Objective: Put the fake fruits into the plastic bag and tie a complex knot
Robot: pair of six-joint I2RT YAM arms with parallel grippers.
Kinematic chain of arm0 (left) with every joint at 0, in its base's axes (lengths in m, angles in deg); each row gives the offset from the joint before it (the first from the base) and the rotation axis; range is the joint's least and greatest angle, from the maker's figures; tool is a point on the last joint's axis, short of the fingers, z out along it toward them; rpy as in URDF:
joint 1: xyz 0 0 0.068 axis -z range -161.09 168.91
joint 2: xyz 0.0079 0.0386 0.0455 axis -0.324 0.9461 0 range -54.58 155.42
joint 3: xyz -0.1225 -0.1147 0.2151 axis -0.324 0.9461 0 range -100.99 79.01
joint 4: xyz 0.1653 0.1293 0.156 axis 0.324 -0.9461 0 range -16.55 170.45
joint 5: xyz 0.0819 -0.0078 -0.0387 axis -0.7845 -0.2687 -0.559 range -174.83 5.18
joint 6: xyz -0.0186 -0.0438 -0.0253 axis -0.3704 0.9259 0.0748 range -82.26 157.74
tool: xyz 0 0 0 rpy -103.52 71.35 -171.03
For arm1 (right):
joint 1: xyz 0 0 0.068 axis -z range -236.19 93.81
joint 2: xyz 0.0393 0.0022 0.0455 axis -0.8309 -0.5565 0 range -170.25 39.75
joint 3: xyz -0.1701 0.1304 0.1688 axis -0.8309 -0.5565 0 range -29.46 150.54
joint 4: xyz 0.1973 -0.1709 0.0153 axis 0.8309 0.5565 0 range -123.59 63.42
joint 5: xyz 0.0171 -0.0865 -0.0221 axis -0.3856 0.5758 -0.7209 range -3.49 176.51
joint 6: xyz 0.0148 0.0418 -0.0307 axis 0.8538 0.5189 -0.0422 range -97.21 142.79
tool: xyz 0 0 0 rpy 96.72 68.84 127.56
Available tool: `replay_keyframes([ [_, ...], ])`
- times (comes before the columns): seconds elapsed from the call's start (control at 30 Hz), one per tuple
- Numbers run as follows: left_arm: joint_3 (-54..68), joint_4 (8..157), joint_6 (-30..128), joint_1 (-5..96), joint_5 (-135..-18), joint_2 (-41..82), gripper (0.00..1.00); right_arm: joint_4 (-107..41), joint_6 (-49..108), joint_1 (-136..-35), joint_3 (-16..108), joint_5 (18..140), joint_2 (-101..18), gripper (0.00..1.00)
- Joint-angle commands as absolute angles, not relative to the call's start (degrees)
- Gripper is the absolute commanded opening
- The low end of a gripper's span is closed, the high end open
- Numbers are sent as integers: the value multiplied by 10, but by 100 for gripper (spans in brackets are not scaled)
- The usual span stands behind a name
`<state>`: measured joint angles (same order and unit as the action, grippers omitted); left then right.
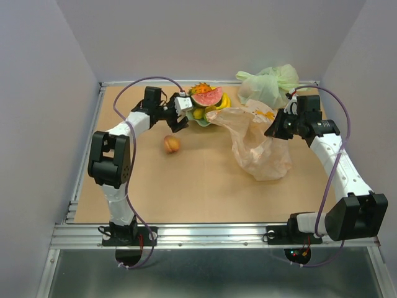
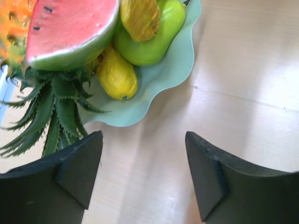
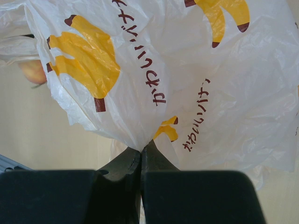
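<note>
– Whitish plastic bag (image 1: 257, 146), thin and crinkled, printed with yellow banana bunches and brown script. Position?
– Right of centre on the worktop (image 1: 186, 186). Base slumped on the surface, upper edge drawn out leftward, close to the bowl (image 2: 173, 74). A pale green knotted bag (image 1: 270, 84) sits behind it at the far edge.
– Right gripper (image 3: 141, 150)?
– Jaws pressed together on a pinch of the plastic bag's film. Wrist view shows the sheet bunching down into the fingertips.
– Left gripper (image 2: 142, 137)?
– Jaws well apart, nothing between them but bare worktop. It hangs just short of the bowl's near rim. No contact that I can make out.
– What's in the bowl?
– Pale green, scalloped rim. Watermelon slice (image 2: 70, 28) on top: red flesh, green rind, dark seeds. Green fruit (image 2: 154, 46) beside it, a smooth yellow fruit (image 2: 117, 74) lower down, touching both. Pineapple (image 2: 56, 107) at the side, orange spiky body, green leaves spilling over the rim toward the left finger. A ridged yellow piece (image 2: 140, 18) lies on the green fruit; cannot tell which fruit it is.
– Any fruit loose?
– One peach (image 1: 172, 144), alone on the worktop in front of the bowl, between the left arm and the plastic bag, touching neither.
– Anything inside the plastic bag?
– Cannot tell. Film too cloudy, folds in the way.
</note>
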<state>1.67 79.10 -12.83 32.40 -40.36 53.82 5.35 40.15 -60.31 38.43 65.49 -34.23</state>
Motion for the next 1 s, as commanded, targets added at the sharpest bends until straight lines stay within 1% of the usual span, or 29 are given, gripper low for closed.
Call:
replay_keyframes([
  [0.0, -6, 754, -115, 302, -407, 500, 91, 28, 394, -600, 408, 645, -329, 0],
  [0.03, -28, 721, -125, 296, -408, 514, 93, 28, 394, -599, 408, 645, -328, 0],
  [0.07, -71, 630, -162, 284, -390, 524, 98, 29, 392, -599, 408, 646, -326, 0],
  [0.2, -108, 455, -232, 243, -342, 538, 99, 29, 383, -599, 406, 648, -314, 0],
  [0.23, -105, 409, -242, 239, -342, 527, 99, 29, 382, -600, 406, 647, -314, 0],
  [0.3, -87, 364, -297, 229, -339, 508, 99, 29, 382, -600, 406, 644, -315, 0],
  [0.37, -75, 284, -384, 222, -344, 483, 99, 31, 382, -599, 405, 637, -318, 0],
  [0.43, -57, 228, -415, 220, -365, 466, 99, 31, 382, -599, 403, 635, -318, 0],
  [0.53, -20, 175, -454, 216, -388, 447, 99, 32, 380, -599, 405, 631, -318, 0],
  [0.67, 40, 166, -473, 210, -410, 398, 99, 35, 376, -600, 408, 633, -314, 0],
  [0.83, 109, 201, -465, 210, -415, 335, 99, 36, 376, -599, 407, 629, -314, 0],
  [0.97, 120, 239, -438, 222, -398, 316, 99, 36, 376, -600, 408, 626, -318, 0],
])
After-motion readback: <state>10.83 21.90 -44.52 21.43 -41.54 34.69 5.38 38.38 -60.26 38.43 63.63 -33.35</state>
